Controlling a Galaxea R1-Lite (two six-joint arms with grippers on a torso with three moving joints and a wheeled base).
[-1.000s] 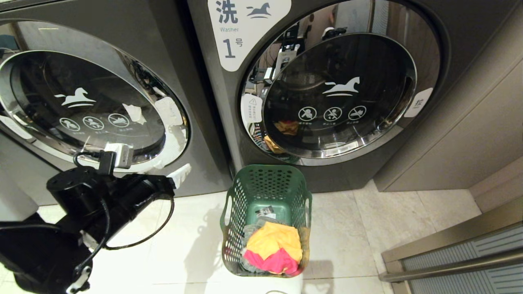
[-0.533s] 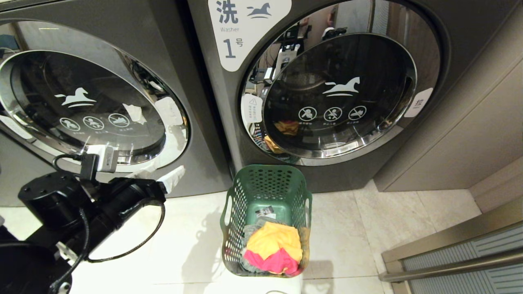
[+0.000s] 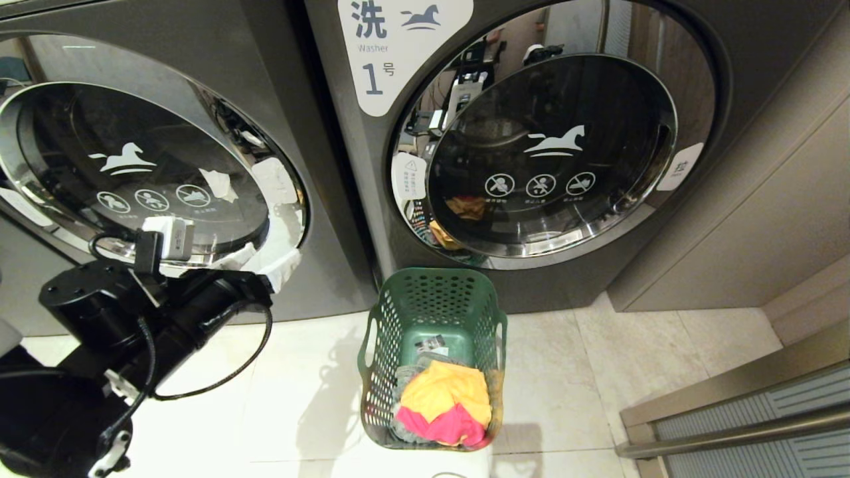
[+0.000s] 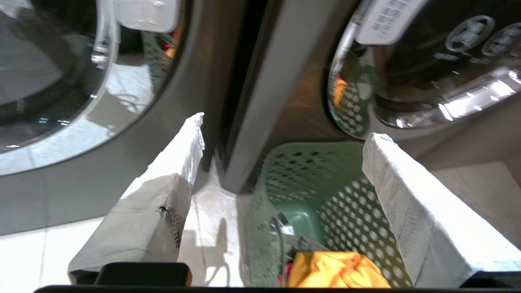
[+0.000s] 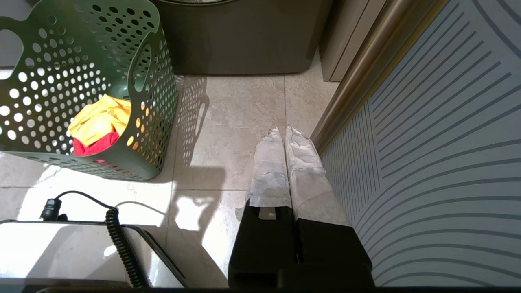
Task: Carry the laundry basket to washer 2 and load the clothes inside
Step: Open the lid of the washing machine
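The green perforated laundry basket (image 3: pixel 431 299) stands on the tiled floor in front of the right one of two grey washers. Yellow and pink clothes (image 3: pixel 445 401) lie in it. The washer on the left (image 3: pixel 133 166), door shut and number label out of frame, must be washer 2, since the other carries a 1. My left gripper (image 3: pixel 269 265) hovers open and empty by the lower right rim of that door, left of the basket. In the left wrist view the gripper (image 4: pixel 285 130) frames the basket (image 4: pixel 346 195) and clothes (image 4: pixel 333 272). My right gripper (image 5: pixel 283 130) hangs shut over the floor, right of the basket (image 5: pixel 154 81).
Washer 1 (image 3: pixel 551 153) stands on the right with its door shut. A grey cabinet side (image 3: pixel 764 199) and a striped panel with a metal rail (image 3: pixel 764 425) close off the right. My white base (image 5: pixel 61 252) with a coiled cable (image 5: pixel 122 244) sits on the near side of the basket.
My left arm has shifted a little to the left and its gripper has risen slightly toward the door's lower rim. Basket, clothes and right arm have not moved.
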